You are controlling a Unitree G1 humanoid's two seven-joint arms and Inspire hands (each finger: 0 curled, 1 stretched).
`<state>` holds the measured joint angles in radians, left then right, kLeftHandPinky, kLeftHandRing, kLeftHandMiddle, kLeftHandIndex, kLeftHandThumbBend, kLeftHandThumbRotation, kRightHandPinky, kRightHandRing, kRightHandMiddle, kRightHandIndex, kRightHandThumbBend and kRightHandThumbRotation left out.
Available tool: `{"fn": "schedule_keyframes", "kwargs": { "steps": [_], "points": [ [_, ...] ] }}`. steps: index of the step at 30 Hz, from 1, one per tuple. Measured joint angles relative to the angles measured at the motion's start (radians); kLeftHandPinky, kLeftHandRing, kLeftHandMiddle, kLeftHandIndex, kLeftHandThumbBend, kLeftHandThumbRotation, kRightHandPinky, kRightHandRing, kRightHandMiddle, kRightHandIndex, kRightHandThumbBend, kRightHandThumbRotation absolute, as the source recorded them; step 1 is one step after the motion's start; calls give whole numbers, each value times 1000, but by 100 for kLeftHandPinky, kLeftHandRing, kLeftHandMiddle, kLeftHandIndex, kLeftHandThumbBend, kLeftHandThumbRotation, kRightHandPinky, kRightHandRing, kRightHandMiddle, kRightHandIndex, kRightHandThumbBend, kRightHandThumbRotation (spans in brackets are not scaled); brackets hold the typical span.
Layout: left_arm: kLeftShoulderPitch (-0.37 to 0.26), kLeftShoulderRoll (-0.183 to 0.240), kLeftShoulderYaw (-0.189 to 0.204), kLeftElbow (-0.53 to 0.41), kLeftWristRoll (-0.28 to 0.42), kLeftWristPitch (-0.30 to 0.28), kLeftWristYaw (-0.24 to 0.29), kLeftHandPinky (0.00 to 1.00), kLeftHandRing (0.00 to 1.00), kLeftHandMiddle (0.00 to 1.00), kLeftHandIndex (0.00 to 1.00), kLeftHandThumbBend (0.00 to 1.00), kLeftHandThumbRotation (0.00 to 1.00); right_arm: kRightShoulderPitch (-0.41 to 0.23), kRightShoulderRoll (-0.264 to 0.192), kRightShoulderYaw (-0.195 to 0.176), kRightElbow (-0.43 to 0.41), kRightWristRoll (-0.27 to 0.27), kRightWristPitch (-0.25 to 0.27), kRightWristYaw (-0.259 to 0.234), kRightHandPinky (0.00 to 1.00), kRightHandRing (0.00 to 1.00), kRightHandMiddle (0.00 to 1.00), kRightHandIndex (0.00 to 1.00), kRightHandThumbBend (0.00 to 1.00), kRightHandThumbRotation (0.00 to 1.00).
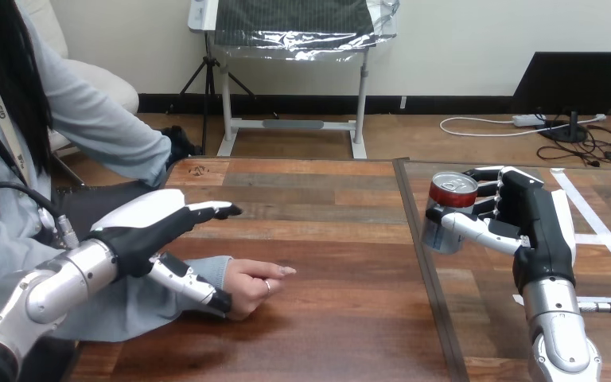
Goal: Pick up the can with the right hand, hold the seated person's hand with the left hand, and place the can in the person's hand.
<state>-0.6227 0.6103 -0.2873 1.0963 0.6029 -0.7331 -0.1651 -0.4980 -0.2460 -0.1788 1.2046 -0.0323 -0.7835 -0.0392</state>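
Over on the right side of the table (334,326), the right hand (529,227) is wrapped round the can (450,208), fingers curled behind it and thumb across its front. The can stands nearly upright with its red top showing. Whether its base is clear of the wood, I cannot tell. Across on the left, the person's hand (256,280) rests on the table near the front edge, fingers pointing right toward the can. The left hand (139,235) hovers above the person's wrist, its fingers (211,211) straight and pointing right. Its thumb (189,285) reaches down beside that wrist, touching or very nearly so. Nothing is curled round the person's hand, so that hand counts as open and there is no hold yet. My read is that the pick-up looks done and the hand-hold is the step in play. Next, the left fingers need to come down and close gently round the person's hand or wrist. That hand then has to turn palm up to take anything. Only after that should the can travel left across the table, since the two are well apart.
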Motion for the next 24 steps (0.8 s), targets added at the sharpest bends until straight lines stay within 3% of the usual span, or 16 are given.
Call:
{"fn": "schedule_keyframes", "kwargs": {
  "steps": [16,24],
  "points": [
    [-20,16,-55,63,47,17,9,81,87,87,88,100,34,0,0,0,-10,4,-2,14,31,36,43,50,72,0],
    [-21,16,-74,78,70,36,9,70,77,82,84,100,30,0,0,-1,-29,6,-5,16,31,36,43,49,72,0]
  ]
}}
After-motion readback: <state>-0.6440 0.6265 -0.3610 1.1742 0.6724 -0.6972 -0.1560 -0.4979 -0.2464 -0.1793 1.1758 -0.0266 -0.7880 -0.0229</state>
